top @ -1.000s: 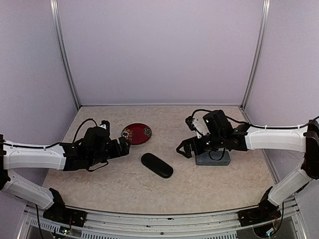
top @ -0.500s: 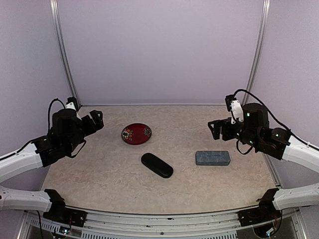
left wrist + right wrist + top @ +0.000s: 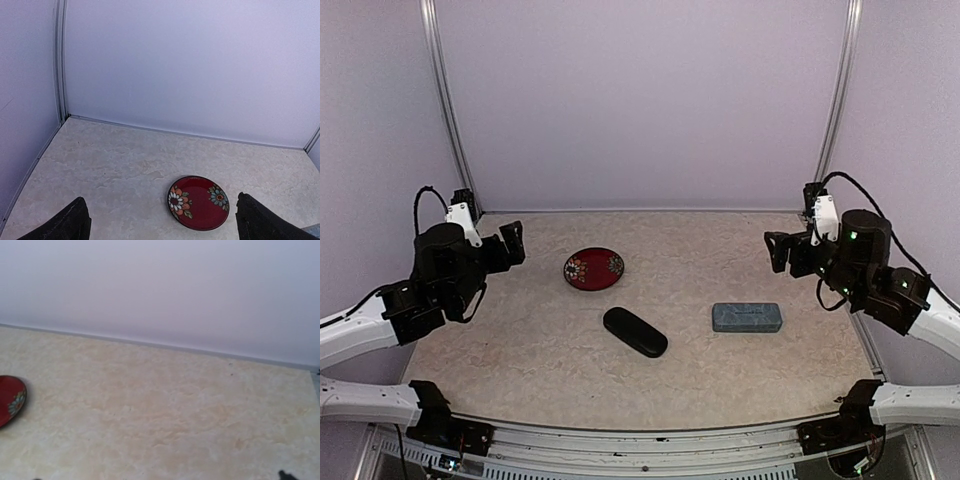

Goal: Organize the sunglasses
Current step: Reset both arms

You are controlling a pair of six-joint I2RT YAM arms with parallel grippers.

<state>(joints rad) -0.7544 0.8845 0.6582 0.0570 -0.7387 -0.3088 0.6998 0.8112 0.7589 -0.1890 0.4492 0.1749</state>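
Note:
No sunglasses show in any view. A closed oblong black case point(image 3: 635, 332) lies at the table's middle, and a closed grey-blue case point(image 3: 747, 317) lies to its right. My left gripper point(image 3: 512, 245) is raised at the far left, open and empty. In the left wrist view its fingertips point(image 3: 75, 220) stand wide apart. My right gripper point(image 3: 778, 250) is raised at the far right, open and empty. Only the end of one fingertip point(image 3: 284, 474) shows at the bottom edge of the right wrist view.
A small red plate with flowers point(image 3: 594, 268) sits behind the black case. It also shows in the left wrist view point(image 3: 198, 202) and at the left edge of the right wrist view point(image 3: 11, 399). Pale walls enclose the table on three sides.
Both arms have drawn back from the table's middle to the sides and risen. The right gripper has left the grey-blue case. The cases and the plate have not moved.

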